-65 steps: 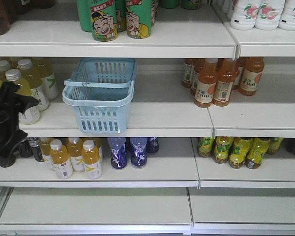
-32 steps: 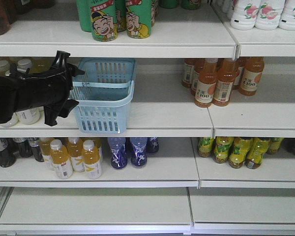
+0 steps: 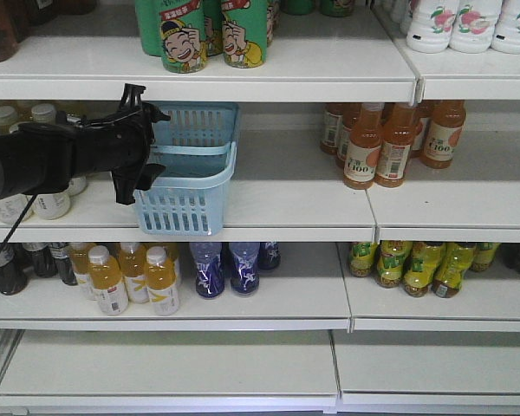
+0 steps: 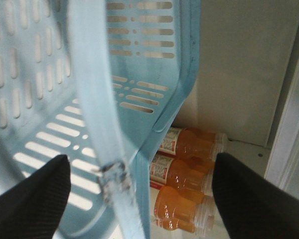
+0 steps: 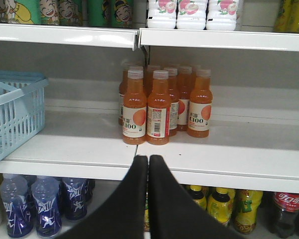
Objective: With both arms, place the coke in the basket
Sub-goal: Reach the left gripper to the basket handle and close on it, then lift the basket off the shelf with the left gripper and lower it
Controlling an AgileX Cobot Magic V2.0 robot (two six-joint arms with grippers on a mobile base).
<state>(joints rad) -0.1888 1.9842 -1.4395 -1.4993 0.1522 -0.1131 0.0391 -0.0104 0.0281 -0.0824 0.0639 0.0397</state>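
Observation:
The light blue basket (image 3: 191,204) stands on the middle shelf, left of centre, and its slotted wall (image 4: 139,50) fills the left wrist view. My left gripper (image 3: 156,140) is open at the basket's left rim. In the left wrist view the thin blue handle (image 4: 97,99) runs between the spread fingers of the left gripper (image 4: 139,164), without touching them. My right gripper (image 5: 148,158) is shut on nothing, level with the front edge of the middle shelf; it does not show in the front view. The coke is at the bottom right of the right wrist view.
Orange juice bottles (image 3: 390,143) stand on the same shelf to the right of the basket, and pale yellow bottles (image 3: 48,204) sit behind my left arm. Green cans (image 3: 204,35) are on the shelf above. Purple bottles (image 3: 225,269) and a dark cola bottle (image 5: 289,204) are on the shelf below.
My left arm has swung right, bringing its open gripper to the basket's left rim. The right gripper has not moved.

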